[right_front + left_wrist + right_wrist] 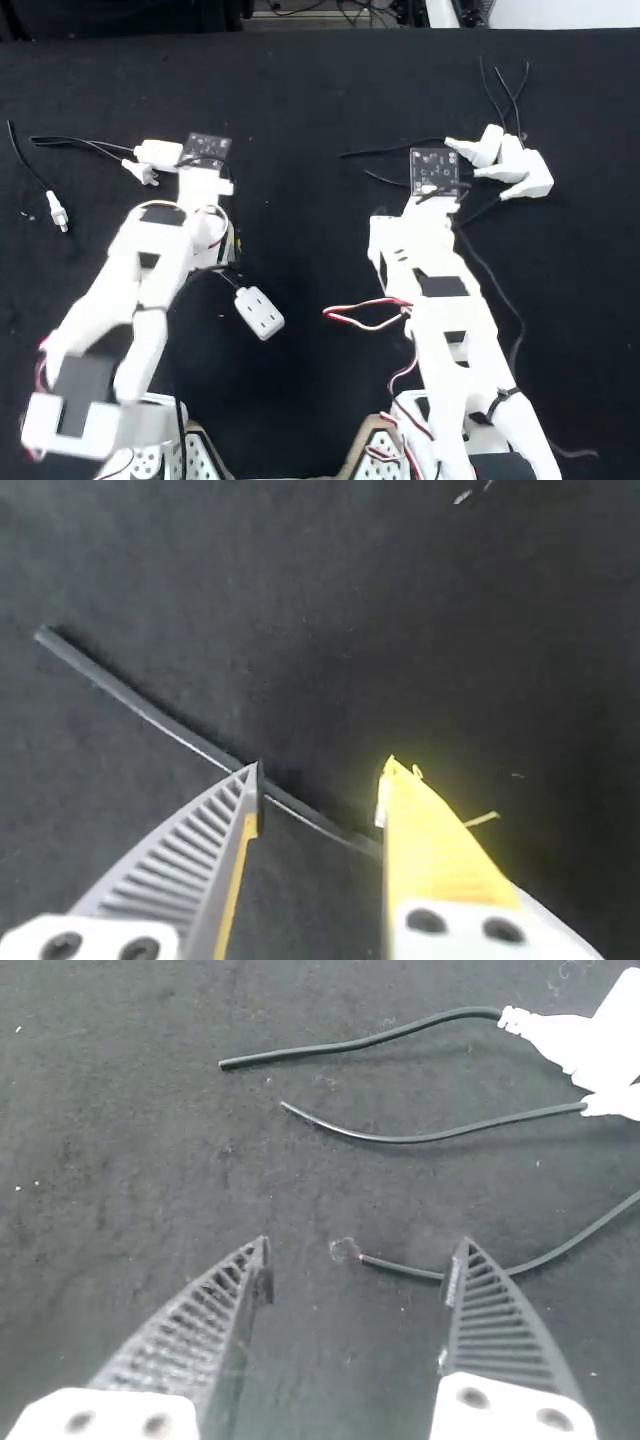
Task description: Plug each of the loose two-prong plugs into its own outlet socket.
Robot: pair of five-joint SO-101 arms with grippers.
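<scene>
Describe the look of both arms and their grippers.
Left arm and right arm: white blocky shells with black patches; red-and-white wires loop off the right. Left gripper: one grey ribbed finger, one yellow. Right gripper: two grey ribbed fingers.

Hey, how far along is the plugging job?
Done: nothing clearly; the socket lies alone, two plugs loose. In hand: nothing; the open left hand straddles a black cord, the right hand is open too. Left: both plugs; the far white cluster is unclear.
</scene>
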